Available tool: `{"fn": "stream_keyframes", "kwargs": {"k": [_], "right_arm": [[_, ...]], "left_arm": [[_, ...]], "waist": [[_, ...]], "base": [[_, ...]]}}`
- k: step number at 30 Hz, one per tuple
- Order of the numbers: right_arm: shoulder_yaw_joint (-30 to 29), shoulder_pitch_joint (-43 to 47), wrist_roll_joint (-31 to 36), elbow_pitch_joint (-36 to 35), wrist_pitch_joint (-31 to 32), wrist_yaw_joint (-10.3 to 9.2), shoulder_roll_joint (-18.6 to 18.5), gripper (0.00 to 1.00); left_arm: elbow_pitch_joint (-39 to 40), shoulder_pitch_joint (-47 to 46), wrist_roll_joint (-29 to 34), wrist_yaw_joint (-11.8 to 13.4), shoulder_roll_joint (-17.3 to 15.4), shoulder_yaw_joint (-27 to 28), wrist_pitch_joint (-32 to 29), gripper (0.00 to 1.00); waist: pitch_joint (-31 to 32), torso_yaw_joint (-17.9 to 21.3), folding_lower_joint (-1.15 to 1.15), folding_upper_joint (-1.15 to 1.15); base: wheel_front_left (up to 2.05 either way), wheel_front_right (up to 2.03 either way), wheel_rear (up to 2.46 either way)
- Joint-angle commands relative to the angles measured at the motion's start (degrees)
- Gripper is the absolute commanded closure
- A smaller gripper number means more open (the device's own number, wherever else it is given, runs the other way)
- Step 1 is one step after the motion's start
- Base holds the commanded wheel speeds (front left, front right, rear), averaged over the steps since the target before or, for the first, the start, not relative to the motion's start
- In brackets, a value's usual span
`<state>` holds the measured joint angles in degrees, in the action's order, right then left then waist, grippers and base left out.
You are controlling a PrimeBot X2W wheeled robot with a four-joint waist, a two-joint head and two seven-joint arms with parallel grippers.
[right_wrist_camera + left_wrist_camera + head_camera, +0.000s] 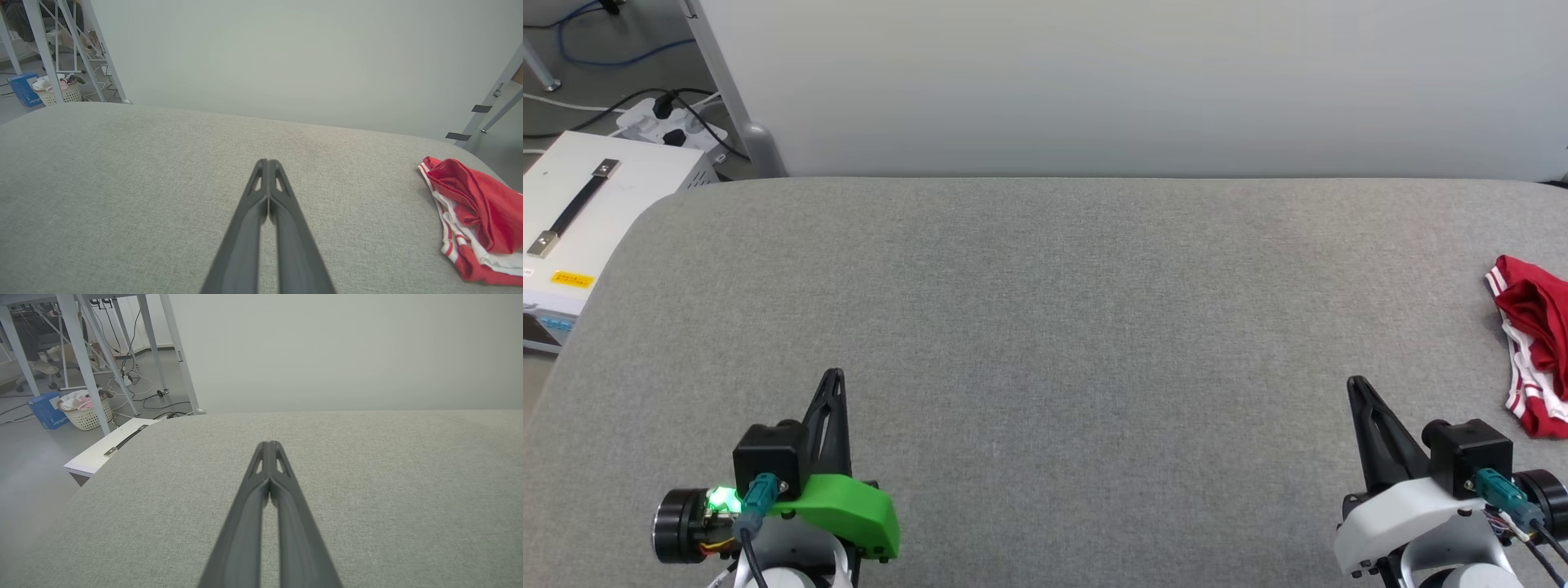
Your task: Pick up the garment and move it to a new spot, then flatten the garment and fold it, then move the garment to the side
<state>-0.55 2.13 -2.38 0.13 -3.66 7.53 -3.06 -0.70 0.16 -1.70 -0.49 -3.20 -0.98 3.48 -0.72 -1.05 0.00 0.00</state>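
1. A yellow label (572, 279) is borne by the white case (605, 188), far left of the left gripper (833, 374); its print is not legible.
2. Lettering on the blue box (44, 410) is blurred beyond reading.

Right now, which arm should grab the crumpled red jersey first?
The right one, probably. The red jersey lies crumpled at the far right edge of the gray table, just beyond the right claw. The left claw sits far across the table. Both are shut, so it must open first.
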Motion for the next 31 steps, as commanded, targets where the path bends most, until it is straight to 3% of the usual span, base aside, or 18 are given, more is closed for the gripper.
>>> {"fn": "stream_keyframes", "kwargs": {"k": [1,31], "right_arm": [[0.1,-1.0,0.4,-0.1,0.4,-0.03,0.1,1.0],[0.6,-2.1,2.4,-0.1,3.7,-0.04,0.2,1.0]], "left_arm": [[0.3,-0.1,0.6,0.3,0.2,0.3,-0.3,1.0],[0.7,-0.2,1.7,0.5,0.3,1.0,-3.5,1.0]], "waist": [[0.0,0.1,0.0,0.0],[0.7,1.1,0.0,0.0]], "base": [[0.0,0.0,0.0],[0.0,0.0,0.0]]}}
